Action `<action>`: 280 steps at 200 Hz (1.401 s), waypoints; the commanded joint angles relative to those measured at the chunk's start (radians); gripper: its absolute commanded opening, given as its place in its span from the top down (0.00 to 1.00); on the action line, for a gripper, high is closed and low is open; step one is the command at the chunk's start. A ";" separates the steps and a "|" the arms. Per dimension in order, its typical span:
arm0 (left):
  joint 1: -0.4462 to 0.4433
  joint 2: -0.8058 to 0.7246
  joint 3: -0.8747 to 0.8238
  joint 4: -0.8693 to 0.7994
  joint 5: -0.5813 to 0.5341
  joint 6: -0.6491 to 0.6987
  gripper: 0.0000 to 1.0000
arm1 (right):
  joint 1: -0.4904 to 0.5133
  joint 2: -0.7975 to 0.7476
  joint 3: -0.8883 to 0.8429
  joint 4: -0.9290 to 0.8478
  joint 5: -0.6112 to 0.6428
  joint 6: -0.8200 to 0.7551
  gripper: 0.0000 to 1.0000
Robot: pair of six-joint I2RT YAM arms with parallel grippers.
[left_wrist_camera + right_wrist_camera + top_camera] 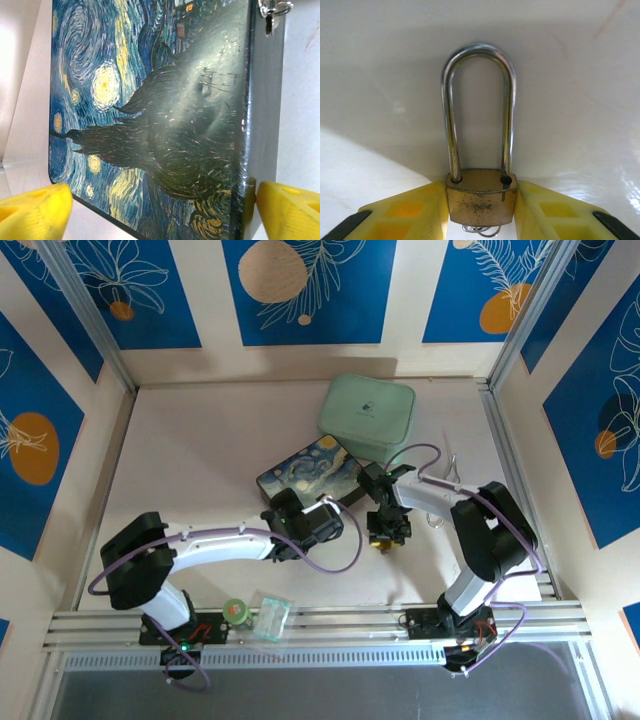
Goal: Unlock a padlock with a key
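The brass padlock (481, 202) with its tall silvery shackle (479, 52) is clamped upright between the yellow fingers (410, 212) of my right gripper (481, 210), above the white table. A silvery ring (480, 231) pokes out under the lock's body; the key itself is hidden. From above, the right gripper (388, 532) hangs just right of the painted box. My left gripper (160, 205) stands wide open, its yellow fingertips (35, 207) on either side of the box's near end, the right one touching the box's side.
The starry-night painted box (308, 475) lies mid-table; a small ring-and-tab fitting (272, 11) hangs at its far right corner. A pale green case (367, 415) sits behind it. A pair of scissors (452, 472) lies at the right. A green cap (236, 611) and clear packet (270, 618) rest on the front rail.
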 commanded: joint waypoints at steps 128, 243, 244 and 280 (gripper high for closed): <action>0.265 -0.121 -0.058 -0.107 -0.114 -0.170 0.00 | -0.007 -0.055 0.032 -0.032 0.058 -0.056 0.30; 0.499 -0.625 -0.317 0.294 0.056 -0.167 0.01 | -0.228 -0.350 -0.058 0.448 0.136 -0.286 0.01; 0.504 -0.626 -0.323 0.306 0.053 -0.163 0.01 | -0.229 -0.355 -0.062 0.461 0.140 -0.290 0.01; 0.731 -0.584 -0.506 0.694 0.138 -0.064 0.00 | -0.335 -0.418 -0.289 0.952 0.226 -0.419 0.00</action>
